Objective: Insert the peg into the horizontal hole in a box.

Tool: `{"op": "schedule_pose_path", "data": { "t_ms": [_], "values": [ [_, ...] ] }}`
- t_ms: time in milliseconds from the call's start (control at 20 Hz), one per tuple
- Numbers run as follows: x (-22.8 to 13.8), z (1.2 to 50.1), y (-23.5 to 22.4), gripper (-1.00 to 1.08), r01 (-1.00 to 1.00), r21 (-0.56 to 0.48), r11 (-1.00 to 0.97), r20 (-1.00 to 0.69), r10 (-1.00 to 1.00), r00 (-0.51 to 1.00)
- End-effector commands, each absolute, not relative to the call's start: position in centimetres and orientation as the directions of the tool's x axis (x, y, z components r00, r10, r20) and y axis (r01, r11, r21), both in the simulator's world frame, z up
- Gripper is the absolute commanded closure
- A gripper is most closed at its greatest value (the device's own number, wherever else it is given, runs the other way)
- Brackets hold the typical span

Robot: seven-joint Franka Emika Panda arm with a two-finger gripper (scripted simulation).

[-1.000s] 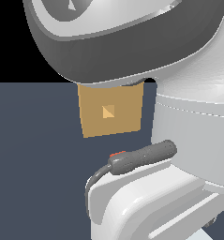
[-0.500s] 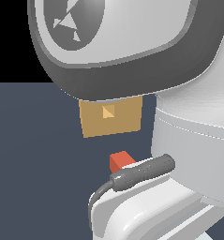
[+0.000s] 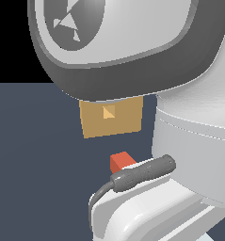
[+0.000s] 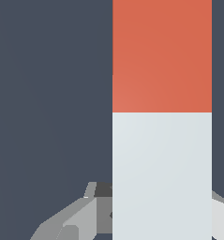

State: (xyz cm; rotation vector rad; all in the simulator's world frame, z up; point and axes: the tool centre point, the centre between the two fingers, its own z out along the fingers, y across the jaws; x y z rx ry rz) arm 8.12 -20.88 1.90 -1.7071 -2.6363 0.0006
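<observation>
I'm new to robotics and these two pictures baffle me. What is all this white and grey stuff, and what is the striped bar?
These are simulator renders of one robot arm. The exterior view looks past the arm's bulky white and grey body, which fills most of the frame. Behind it sits a tan box with a small square hole in its face. Below that, the red end of a peg pokes out. The wrist view comes from a camera on the arm: the peg, half red, half pale, runs through the frame, with the gripper at its pale half, apparently holding it.

Tan box (image 3: 111,120) partly hidden by the arm, small square hole (image 3: 108,112) facing the camera, red-and-white peg (image 4: 161,117) below it, red end (image 3: 122,161) showing
</observation>
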Motion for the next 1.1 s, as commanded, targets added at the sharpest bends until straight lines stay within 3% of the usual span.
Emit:
{"op": "schedule_pose_path", "data": {
  "t_ms": [0, 500, 1050],
  "values": [
    [8.1, 2.0, -20.7, 1.08, 0.913, -0.001, 0.409, 0.001, 0.913, -0.409],
    [7.1, 3.2, -18.0, 1.08, 0.922, 0.0, 0.388, 0.0, 0.922, -0.388],
    [5.0, 6.6, -10.3, 1.08, 0.944, 0.0, 0.331, 0.0, 0.944, -0.331]
  ]
}}
